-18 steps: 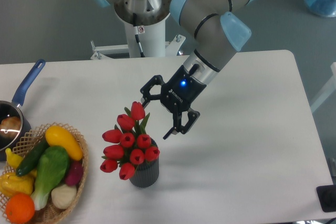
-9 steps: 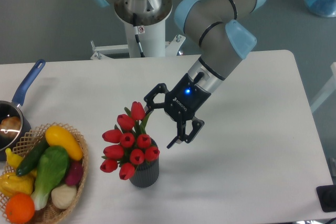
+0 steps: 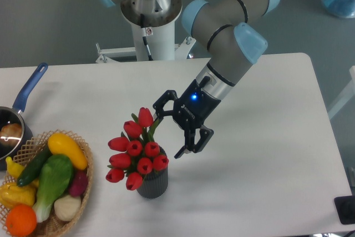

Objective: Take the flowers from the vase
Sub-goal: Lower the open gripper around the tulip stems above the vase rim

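Flowers point(image 3: 137, 151) in vase point(image 3: 152, 183), end effector point(image 3: 169, 132) spread

flowers point(image 3: 136, 154) in vase point(image 3: 153, 184) | basket point(image 3: 66, 215) left | saucepan point(image 3: 14, 120) behind basket

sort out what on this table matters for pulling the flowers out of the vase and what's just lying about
Part of the job:
- flowers, standing in the vase
- vase
- gripper, open, just right of the blooms

Just lying about:
- wicker basket of toy vegetables
- blue-handled saucepan at the left edge
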Controlling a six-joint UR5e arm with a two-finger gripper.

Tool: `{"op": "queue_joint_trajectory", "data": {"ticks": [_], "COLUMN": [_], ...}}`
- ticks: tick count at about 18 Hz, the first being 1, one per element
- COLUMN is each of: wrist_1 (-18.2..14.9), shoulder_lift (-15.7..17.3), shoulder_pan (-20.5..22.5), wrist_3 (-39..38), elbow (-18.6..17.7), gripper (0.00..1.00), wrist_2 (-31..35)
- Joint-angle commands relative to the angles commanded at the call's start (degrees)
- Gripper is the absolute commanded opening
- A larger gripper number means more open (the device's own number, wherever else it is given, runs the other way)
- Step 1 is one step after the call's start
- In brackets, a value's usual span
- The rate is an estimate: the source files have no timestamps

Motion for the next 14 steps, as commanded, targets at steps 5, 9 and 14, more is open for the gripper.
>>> {"op": "queue_joint_trajectory", "data": {"ticks": [5,9,14], "wrist_1": [0.6,0.6,0.7], "shoulder_lift": [-0.4,-1.1,-1.3], "shoulder_pan": [-1.8,-1.9,-2.2], "wrist_3": [-0.3,-0.7,-1.1], "elbow": [0.0,0.1,0.3], "gripper": [1.00,1.00,1.00], "wrist_2": [-0.4,-0.6,-0.9]}}
